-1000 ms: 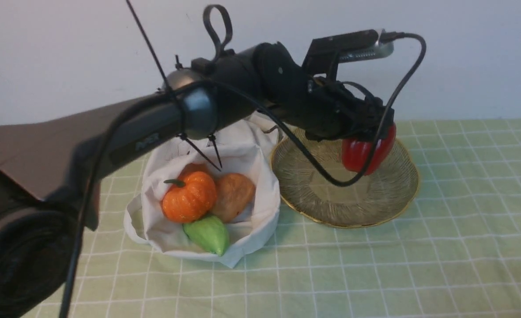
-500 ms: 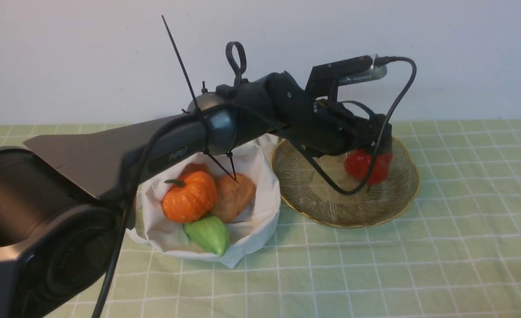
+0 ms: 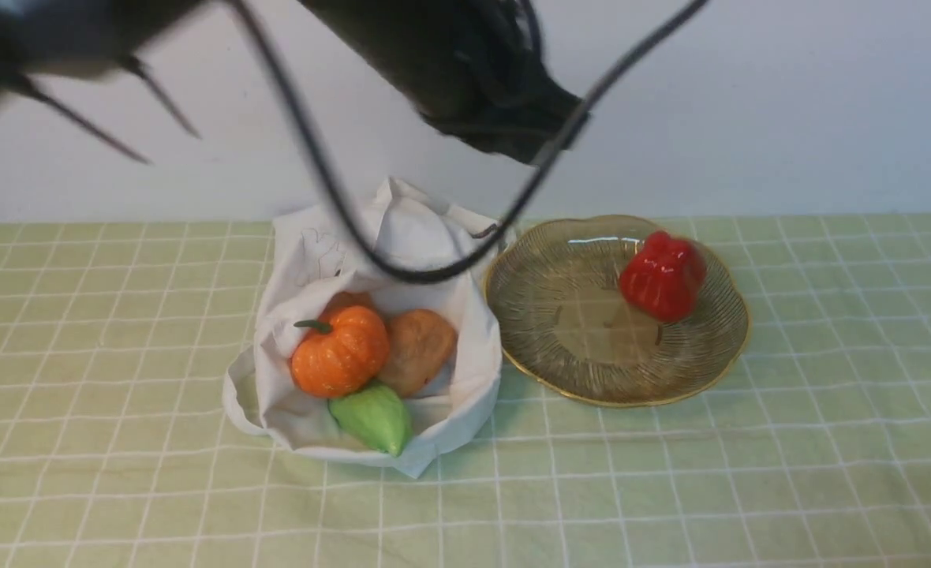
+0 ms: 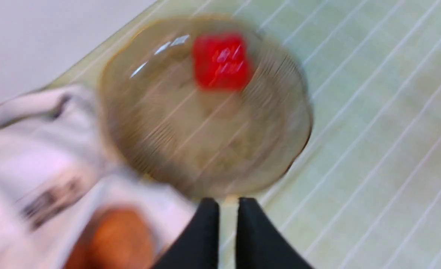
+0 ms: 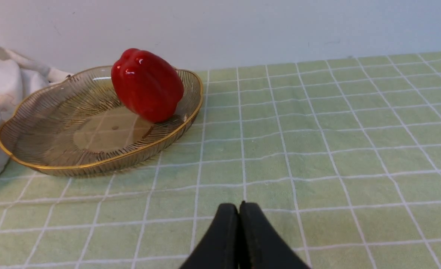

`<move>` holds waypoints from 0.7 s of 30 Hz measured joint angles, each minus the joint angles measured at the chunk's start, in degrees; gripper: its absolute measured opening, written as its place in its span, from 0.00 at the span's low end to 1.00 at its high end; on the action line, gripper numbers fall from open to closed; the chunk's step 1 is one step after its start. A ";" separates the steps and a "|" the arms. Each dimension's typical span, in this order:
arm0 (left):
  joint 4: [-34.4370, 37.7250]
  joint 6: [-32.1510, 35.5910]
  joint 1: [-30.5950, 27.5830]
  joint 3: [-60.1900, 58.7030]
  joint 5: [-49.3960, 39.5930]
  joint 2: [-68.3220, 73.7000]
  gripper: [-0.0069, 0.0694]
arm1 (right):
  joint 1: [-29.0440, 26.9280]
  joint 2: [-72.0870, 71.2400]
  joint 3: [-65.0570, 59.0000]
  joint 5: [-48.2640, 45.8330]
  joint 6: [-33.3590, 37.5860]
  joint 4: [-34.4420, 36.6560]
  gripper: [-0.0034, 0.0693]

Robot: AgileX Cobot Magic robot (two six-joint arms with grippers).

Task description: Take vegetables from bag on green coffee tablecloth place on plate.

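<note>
Now we see the red pepper [image 3: 663,274] lying alone in the glass plate [image 3: 576,339], on its far right part, leaning against the ribbed slope near the gold rim. Nothing grips it. The plate sits on the green checked tablecloth [image 3: 749,473], and its left edge touches the white bag [image 3: 402,229] just beside it. The bag lies with its mouth open toward us, the cloth rolled back around four vegetables: the orange pumpkin [image 3: 339,351] on the left, the brown potato [image 3: 420,347] touching it on the right, the green gourd [image 3: 372,416] in front of both, its point at the bag's near lip, and one more orange one behind the pumpkin.

The left gripper [image 4: 228,203] hangs above the place where bag and plate meet; in the blurred left wrist view its two dark fingers stand close together with only a thin slit between, and they hold nothing. In the front view we make out only the left arm [image 3: 465,71] as a dark smear high over the bag, with a cable [image 3: 426,278] drooping across the bag's top. The right gripper [image 5: 239,209] sits low over the cloth, apart from the plate, its fingers pressed together and empty.
</note>
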State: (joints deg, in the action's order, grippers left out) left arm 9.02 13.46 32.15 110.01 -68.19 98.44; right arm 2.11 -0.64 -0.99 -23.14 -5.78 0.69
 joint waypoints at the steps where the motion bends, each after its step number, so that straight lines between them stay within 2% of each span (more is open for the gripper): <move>1: -2.11 -0.02 0.00 0.00 -1.46 -1.76 0.11 | 0.00 0.00 0.00 0.00 0.00 0.00 0.02; 5: -6.95 -1.57 -0.05 -1.31 -3.32 -9.27 0.08 | 0.00 0.00 0.00 0.00 0.00 0.00 0.02; 10: -7.45 -4.16 -0.05 -9.46 -3.70 -20.06 0.08 | 0.00 0.00 0.00 0.00 0.00 0.00 0.02; 16: -6.86 -8.52 -0.05 -34.18 -3.16 -36.64 0.08 | 0.00 0.00 0.00 0.00 0.00 0.00 0.02; 17: -6.79 -8.65 -0.05 -35.12 -2.60 -37.79 0.08 | 0.00 0.00 0.00 0.00 0.00 0.00 0.02; 21: -3.59 -10.16 -0.05 -53.53 9.72 -48.70 0.08 | 0.00 0.00 0.00 0.00 0.00 0.00 0.02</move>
State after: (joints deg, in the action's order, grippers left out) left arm 5.43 3.29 32.10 56.48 -58.47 49.74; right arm 2.11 -0.64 -0.99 -23.14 -5.78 0.69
